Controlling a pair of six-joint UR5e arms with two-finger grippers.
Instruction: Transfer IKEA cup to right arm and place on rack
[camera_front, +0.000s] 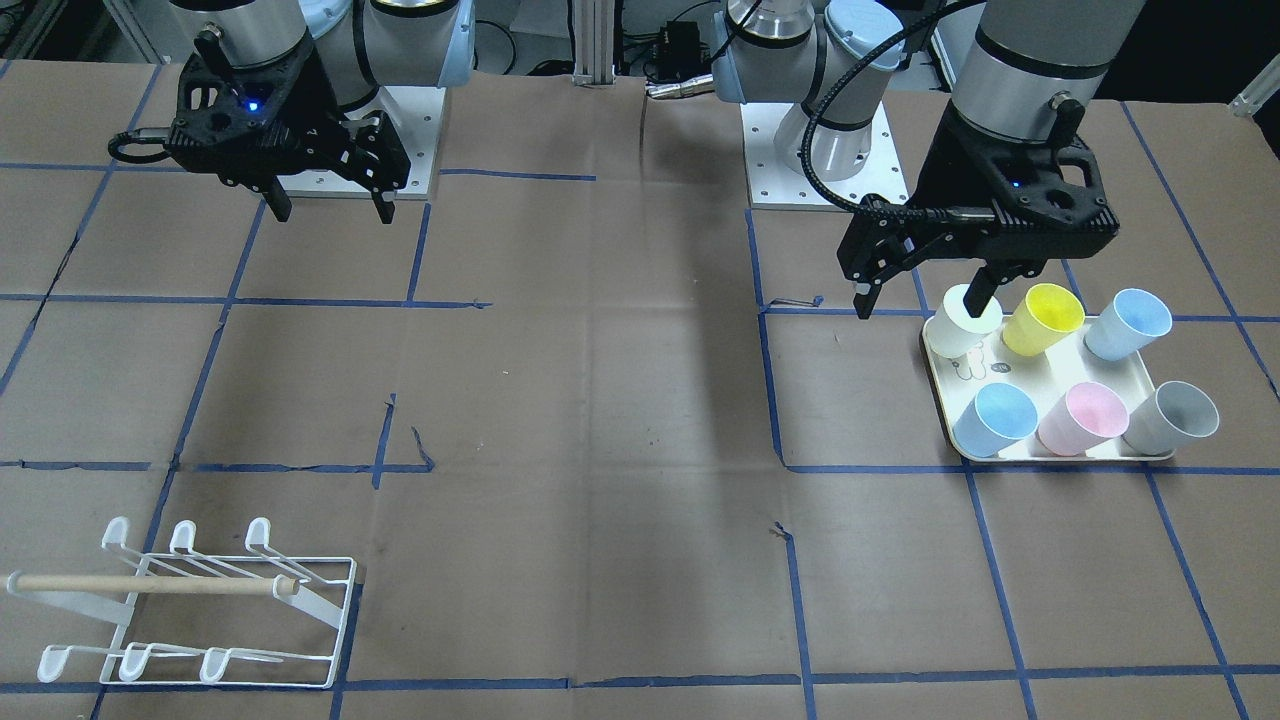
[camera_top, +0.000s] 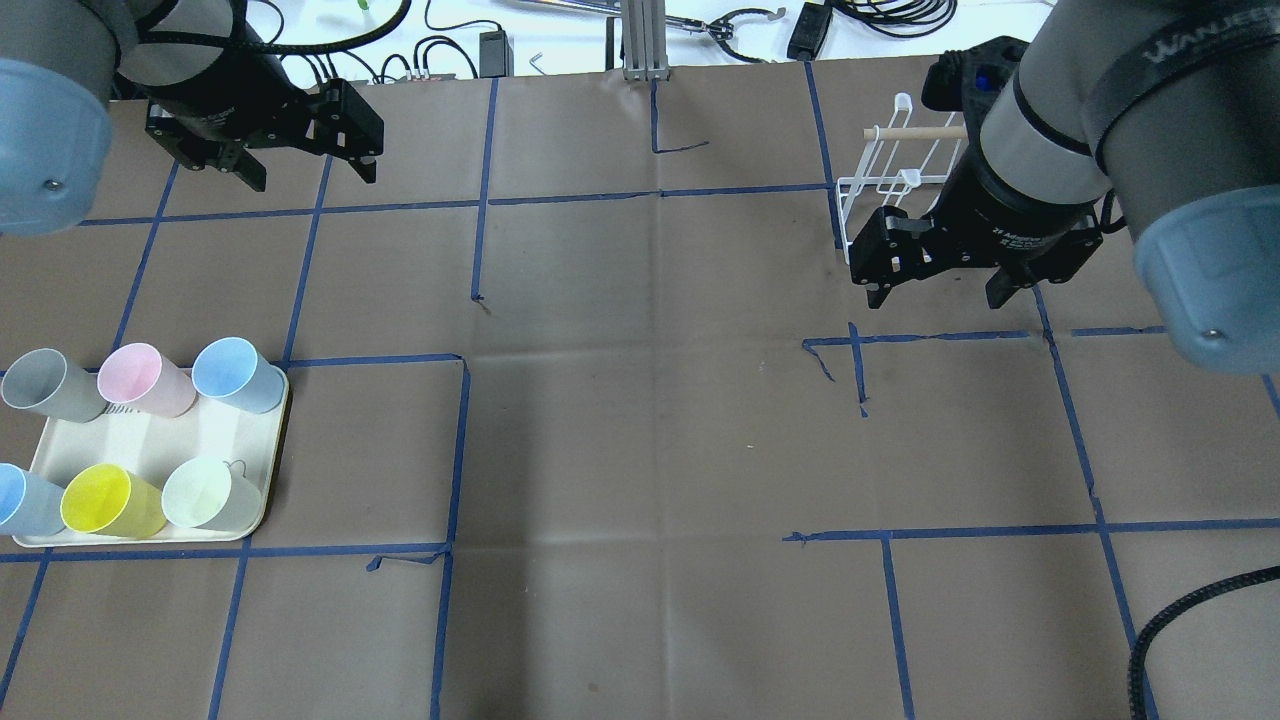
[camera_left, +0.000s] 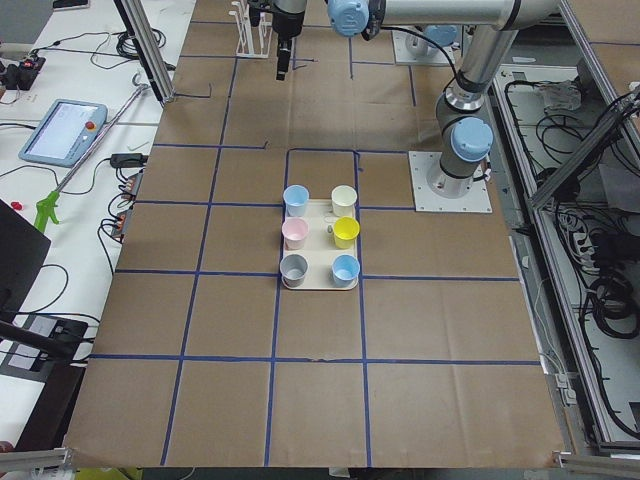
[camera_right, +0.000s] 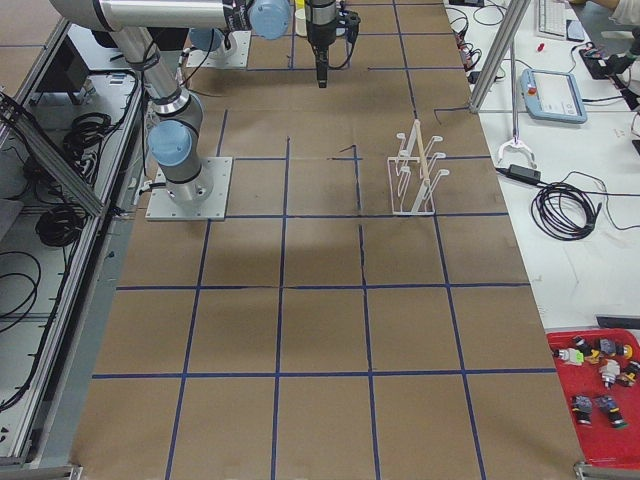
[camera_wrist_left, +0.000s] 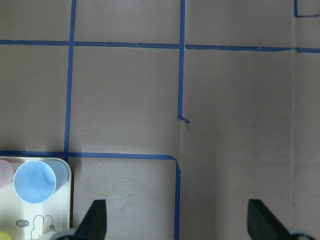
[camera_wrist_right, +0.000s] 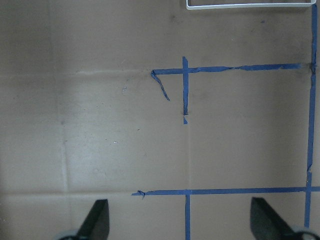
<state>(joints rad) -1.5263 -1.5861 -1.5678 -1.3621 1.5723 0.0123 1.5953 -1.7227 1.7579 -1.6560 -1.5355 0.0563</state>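
Six cups stand on a cream tray (camera_front: 1052, 372): pale white (camera_front: 958, 328), yellow (camera_front: 1043, 318), blue (camera_front: 1128, 323), blue (camera_front: 995, 420), pink (camera_front: 1083, 418) and grey (camera_front: 1170, 418). My left gripper (camera_front: 918, 305) hangs open and empty, high above the table off the tray's corner. Its wrist view shows one blue cup (camera_wrist_left: 34, 181) at the lower left. My right gripper (camera_top: 937, 300) is open and empty, above the table well short of the white wire rack (camera_top: 900, 175). The rack (camera_front: 190, 600) holds no cup.
Brown paper with blue tape lines covers the table (camera_top: 650, 400). The two arm bases (camera_front: 825, 165) stand at the table's robot side. The rack's edge (camera_wrist_right: 250, 5) shows at the top of the right wrist view.
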